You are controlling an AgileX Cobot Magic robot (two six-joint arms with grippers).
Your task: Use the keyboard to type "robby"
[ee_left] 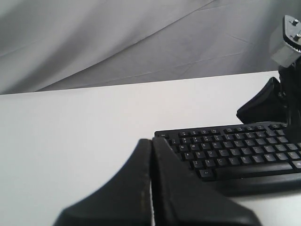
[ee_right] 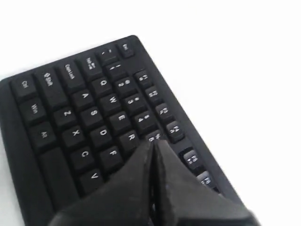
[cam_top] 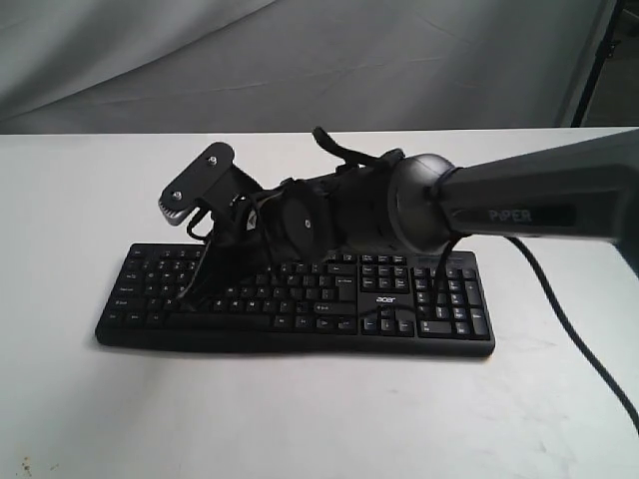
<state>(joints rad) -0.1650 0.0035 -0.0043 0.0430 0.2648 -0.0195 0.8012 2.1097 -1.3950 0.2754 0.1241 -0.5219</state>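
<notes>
Both hands are pinched shut, each making one poking tip for single keys. The right hand [ee_right: 153, 146] hovers just by the black R key [ee_right: 130, 137] of the long flat black plastic keyboard [cam_top: 389, 299], which lies mid white surface [cam_top: 300, 419]. The left hand [ee_left: 151, 143] hangs clear beyond the keyboard's left end.

I see a white table [cam_top: 300, 419] filling my exterior view, with a few small dark specks [cam_top: 25, 466] at the view's lower left. Behind it hangs a creased grey cloth backdrop [cam_top: 200, 60]. A dark stand leg [cam_top: 607, 45] slants at the upper right.
</notes>
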